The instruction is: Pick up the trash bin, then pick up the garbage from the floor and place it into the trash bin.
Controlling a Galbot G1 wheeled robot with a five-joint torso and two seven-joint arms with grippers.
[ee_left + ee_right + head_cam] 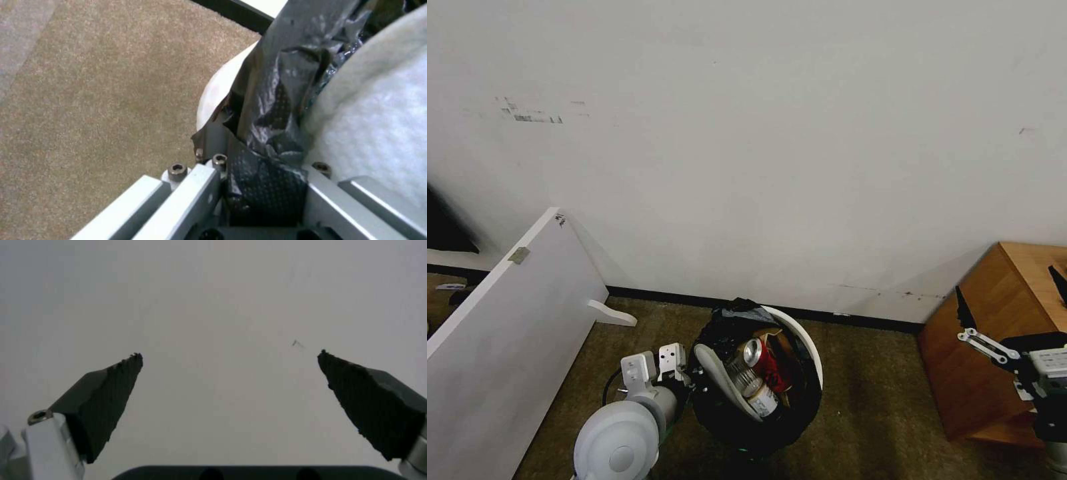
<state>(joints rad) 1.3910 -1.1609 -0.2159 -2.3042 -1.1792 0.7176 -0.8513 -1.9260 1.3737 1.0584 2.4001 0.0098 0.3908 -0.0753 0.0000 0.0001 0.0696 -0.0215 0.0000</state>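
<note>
Brown carpet (867,373) meets a white wall (774,147). Left gripper (684,373) clamps the trash bin (757,380) by its rim. Right gripper (1008,293) hangs with fingers apart.

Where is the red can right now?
In the head view, the red can lies inside the trash bin, low and middle, beside a white slipper. The left claw grips the bin's rim above the brown carpet.

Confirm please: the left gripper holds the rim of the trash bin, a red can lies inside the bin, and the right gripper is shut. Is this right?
Not entirely. The right gripper is open: the right wrist view shows its fingertips wide apart with nothing between them. The rest stands: the left gripper clamps the trash bin at its bag-covered rim, and the red can lies inside.
</note>
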